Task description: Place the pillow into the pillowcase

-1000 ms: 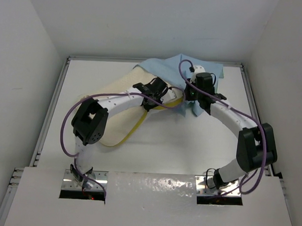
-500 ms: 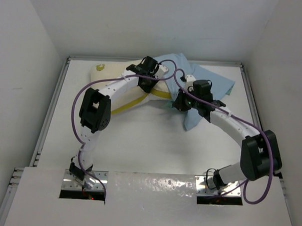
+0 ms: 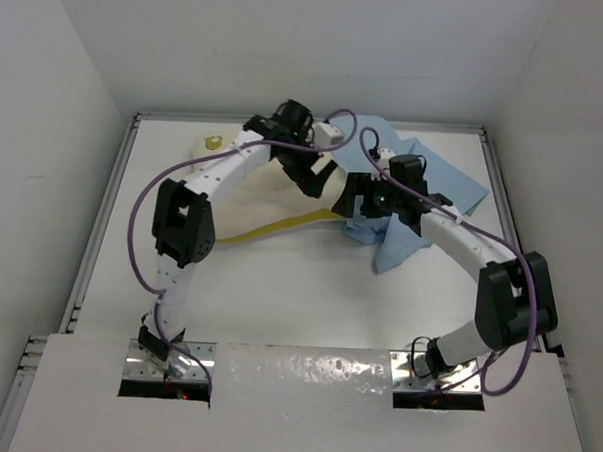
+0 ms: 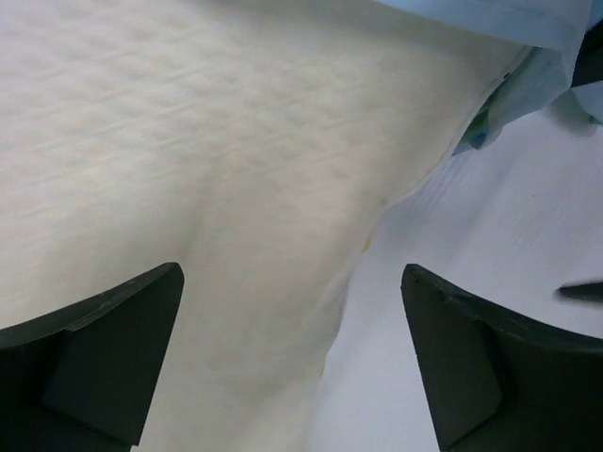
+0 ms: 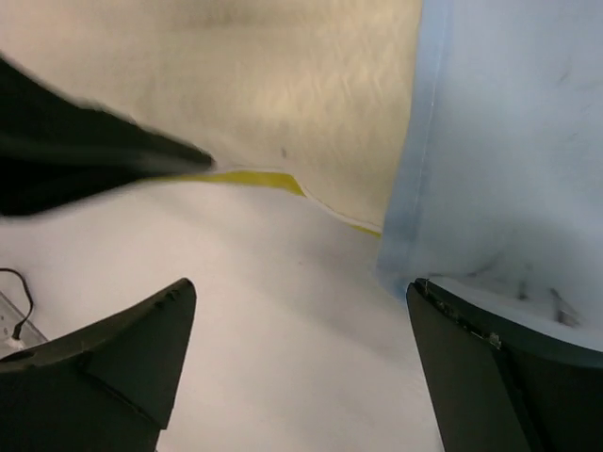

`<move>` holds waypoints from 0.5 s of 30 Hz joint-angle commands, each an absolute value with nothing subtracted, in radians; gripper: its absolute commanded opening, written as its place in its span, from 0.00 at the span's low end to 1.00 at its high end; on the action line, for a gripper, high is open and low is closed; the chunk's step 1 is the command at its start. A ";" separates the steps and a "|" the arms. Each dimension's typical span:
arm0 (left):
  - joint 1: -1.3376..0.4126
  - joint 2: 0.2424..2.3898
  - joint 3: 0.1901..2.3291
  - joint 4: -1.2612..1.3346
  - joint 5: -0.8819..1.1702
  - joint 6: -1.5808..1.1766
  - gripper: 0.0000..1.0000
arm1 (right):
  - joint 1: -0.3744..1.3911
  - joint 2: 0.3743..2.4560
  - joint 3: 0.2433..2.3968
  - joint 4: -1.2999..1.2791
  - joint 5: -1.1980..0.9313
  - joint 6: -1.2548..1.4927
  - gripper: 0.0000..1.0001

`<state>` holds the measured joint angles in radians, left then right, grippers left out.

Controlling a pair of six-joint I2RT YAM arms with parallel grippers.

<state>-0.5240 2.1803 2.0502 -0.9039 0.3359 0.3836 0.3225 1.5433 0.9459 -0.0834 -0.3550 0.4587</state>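
Note:
The cream pillow (image 3: 248,199) lies at the table's far middle, its yellow edge band (image 3: 282,223) facing me and a small yellow tag (image 3: 213,140) at its far left corner. Its right end meets the light blue pillowcase (image 3: 434,182), which lies crumpled at the far right; how far the pillow reaches inside is hidden by the arms. My left gripper (image 3: 316,179) hangs open over the pillow's right end. In the left wrist view the pillow (image 4: 207,141) fills only the left part of the frame between the fingers (image 4: 94,348). My right gripper (image 3: 359,200) is open beside the pillowcase's edge (image 5: 509,141), holding nothing.
The white table (image 3: 279,285) is framed by metal rails and white walls on three sides. A flap of the pillowcase (image 3: 396,248) hangs toward me under the right arm. Purple cables loop over both arms near the grippers.
Both grippers have opened and let go of the fabric. The left arm rose and moved slightly farther away over the pillow; the pillowcase has spread out to the right.

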 commanded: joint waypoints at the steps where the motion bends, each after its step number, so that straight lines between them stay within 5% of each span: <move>1: -0.379 1.999 2.074 -0.973 0.431 0.442 1.00 | 0.325 1.424 1.061 -0.193 -0.255 0.393 0.91; 2: -0.329 1.949 2.042 -0.898 0.357 0.427 1.00 | 0.324 1.419 1.098 -0.230 -0.224 0.387 0.88; 5: -0.252 1.937 1.976 -0.749 0.132 0.359 0.96 | 0.324 1.448 1.169 -0.224 -0.090 0.425 0.41; 6: -0.233 1.956 1.979 -0.726 0.077 0.321 0.94 | 0.322 1.494 1.190 -0.222 -0.051 0.443 0.17; 10: -0.140 2.057 1.994 -0.543 -0.135 0.236 0.93 | 0.321 1.667 1.316 -0.221 0.165 0.520 0.00; 15: -0.109 2.319 2.255 -0.594 -0.238 0.273 0.98 | 0.319 1.935 1.558 -0.297 0.255 0.586 0.00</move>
